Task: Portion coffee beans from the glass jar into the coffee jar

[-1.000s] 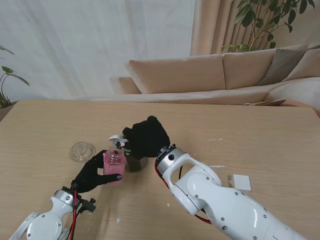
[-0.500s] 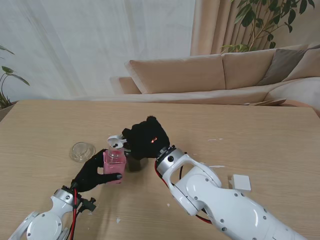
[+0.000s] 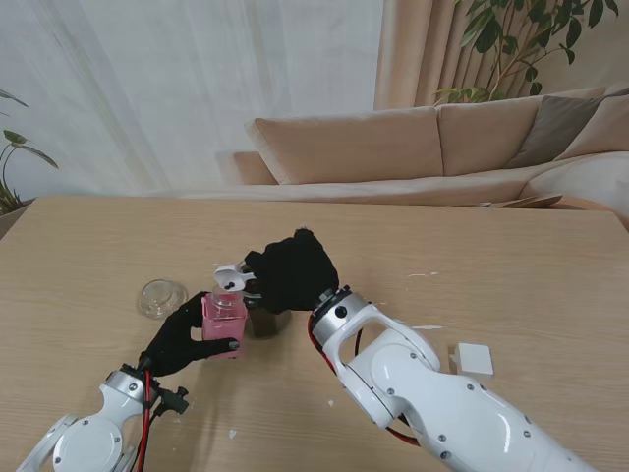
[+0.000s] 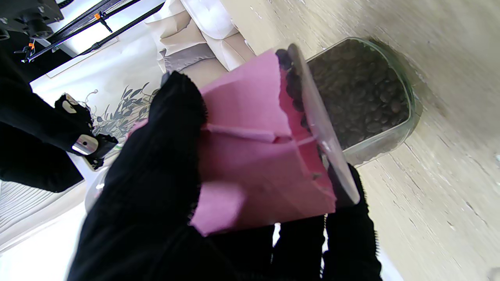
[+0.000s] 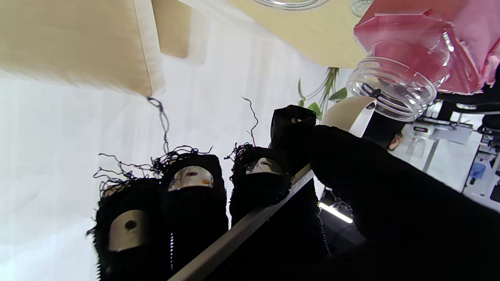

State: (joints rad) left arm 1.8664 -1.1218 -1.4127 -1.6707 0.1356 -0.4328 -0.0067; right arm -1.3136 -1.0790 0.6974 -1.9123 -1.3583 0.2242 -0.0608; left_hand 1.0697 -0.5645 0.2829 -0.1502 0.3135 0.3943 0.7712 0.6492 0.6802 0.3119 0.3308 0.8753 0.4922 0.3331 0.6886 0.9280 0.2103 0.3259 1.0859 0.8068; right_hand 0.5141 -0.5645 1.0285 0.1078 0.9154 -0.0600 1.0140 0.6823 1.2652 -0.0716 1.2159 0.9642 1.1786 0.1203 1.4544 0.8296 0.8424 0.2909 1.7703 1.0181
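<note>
My left hand (image 3: 182, 340) is shut on a small clear jar with a pink label (image 3: 224, 321), held a little tilted well above the table. Right beside it stands the glass jar of coffee beans (image 3: 267, 321), partly hidden under my right hand (image 3: 291, 274). That hand is shut on a spoon whose white scoop (image 3: 231, 277) hovers over the pink jar's open mouth. The left wrist view has the pink jar (image 4: 265, 156) in front of the bean jar (image 4: 363, 97). Seen from the right wrist, the scoop (image 5: 349, 113) sits close to the pink jar's threaded mouth (image 5: 394, 93).
A round clear glass lid (image 3: 162, 297) lies on the table to the left of both jars. A small white block (image 3: 475, 359) sits to the right, near my right forearm. Small white specks dot the wooden table (image 3: 491, 246).
My right hand and the spoon have shifted slightly to the right, the scoop staying over the pink jar's mouth. The left hand has held the pink jar nearly still.
</note>
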